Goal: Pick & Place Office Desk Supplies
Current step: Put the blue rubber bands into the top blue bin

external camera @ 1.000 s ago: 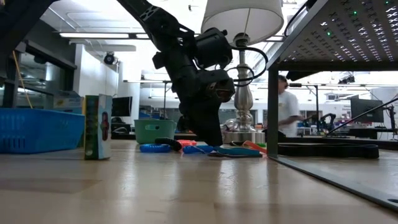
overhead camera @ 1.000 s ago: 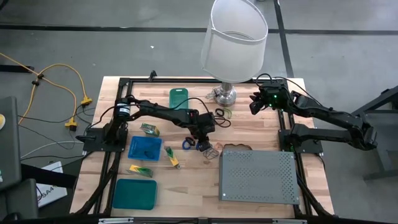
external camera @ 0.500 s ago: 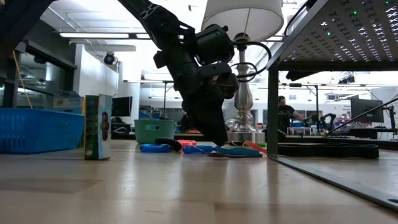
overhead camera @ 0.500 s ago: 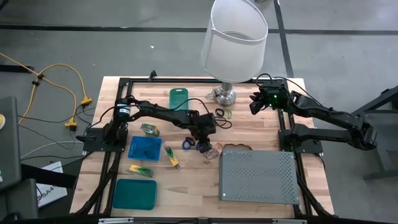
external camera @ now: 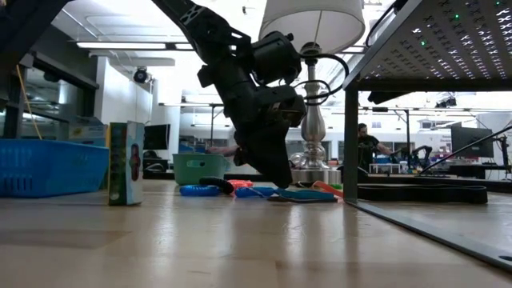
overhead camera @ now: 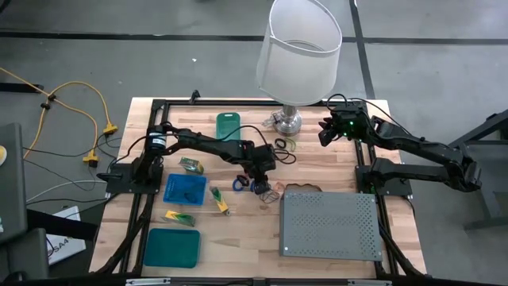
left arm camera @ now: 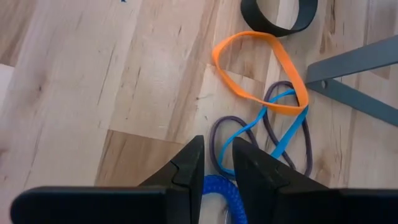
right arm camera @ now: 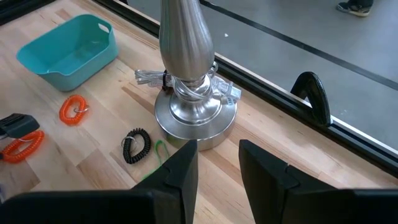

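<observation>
Wooden tabletop (overhead camera: 238, 238) of pale planks fills the scene, a grey concrete floor around it and a bright workshop beyond. Largest on it, a white-shaded lamp (overhead camera: 299, 52) stands at the far edge; a grey perforated box (overhead camera: 329, 226) lies flat at the near right. Three trays sit on the left: one teal tray (overhead camera: 171, 246) nearest, one blue tray (overhead camera: 184, 189) behind it, and a small green tray (overhead camera: 228, 124) farthest. The left gripper (left arm camera: 216, 163) hangs low at mid-table, its fingers a narrow gap apart with nothing visibly between them, just over a blue coiled loop (left arm camera: 213, 188). Beyond its tips lie one orange band (left arm camera: 258, 71), its long axis slanting away toward the box's leg, one light-blue band (left arm camera: 280, 134) and one purple band (left arm camera: 249, 140), all tangled. The right gripper (right arm camera: 216, 158) waits near the lamp base, fingers apart and empty.
</observation>
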`<action>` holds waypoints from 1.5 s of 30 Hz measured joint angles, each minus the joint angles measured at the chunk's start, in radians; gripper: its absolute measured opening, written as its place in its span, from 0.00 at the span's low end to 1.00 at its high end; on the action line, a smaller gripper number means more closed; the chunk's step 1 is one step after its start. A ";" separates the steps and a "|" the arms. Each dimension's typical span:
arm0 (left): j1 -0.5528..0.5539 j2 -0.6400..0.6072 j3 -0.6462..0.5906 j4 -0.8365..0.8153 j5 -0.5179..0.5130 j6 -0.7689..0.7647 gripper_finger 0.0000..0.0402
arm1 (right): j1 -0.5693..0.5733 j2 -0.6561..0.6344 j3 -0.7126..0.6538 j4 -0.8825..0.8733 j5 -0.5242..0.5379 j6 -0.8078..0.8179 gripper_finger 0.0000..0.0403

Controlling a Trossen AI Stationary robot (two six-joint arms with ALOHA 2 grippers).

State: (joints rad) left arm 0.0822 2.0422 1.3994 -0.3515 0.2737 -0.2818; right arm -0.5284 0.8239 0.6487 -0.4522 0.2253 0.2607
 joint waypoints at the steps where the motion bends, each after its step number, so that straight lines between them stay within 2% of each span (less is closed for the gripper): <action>1: 0.000 0.000 0.000 0.000 0.001 0.000 0.20 | 0.000 0.000 0.000 0.000 0.000 0.000 0.26; 8: -0.026 -0.005 0.001 -0.015 0.007 -0.004 0.20 | 0.000 0.000 0.000 0.000 0.000 0.000 0.26; 17: -0.058 -0.034 0.001 -0.051 -0.060 -0.003 0.20 | 0.000 0.000 0.000 -0.001 0.000 0.000 0.26; 27: -0.067 -0.034 0.001 -0.052 -0.061 0.006 0.20 | 0.000 0.000 0.000 0.000 0.000 0.000 0.26; 39: -0.133 -0.034 0.001 -0.032 -0.147 0.301 0.20 | 0.000 0.000 0.000 0.000 0.000 0.000 0.26; 45: -0.140 -0.034 0.001 -0.016 -0.180 0.389 0.20 | 0.000 0.000 0.000 0.000 0.000 0.000 0.26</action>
State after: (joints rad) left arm -0.0583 2.0079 1.4006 -0.3672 0.0941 0.1075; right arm -0.5282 0.8238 0.6483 -0.4522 0.2249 0.2604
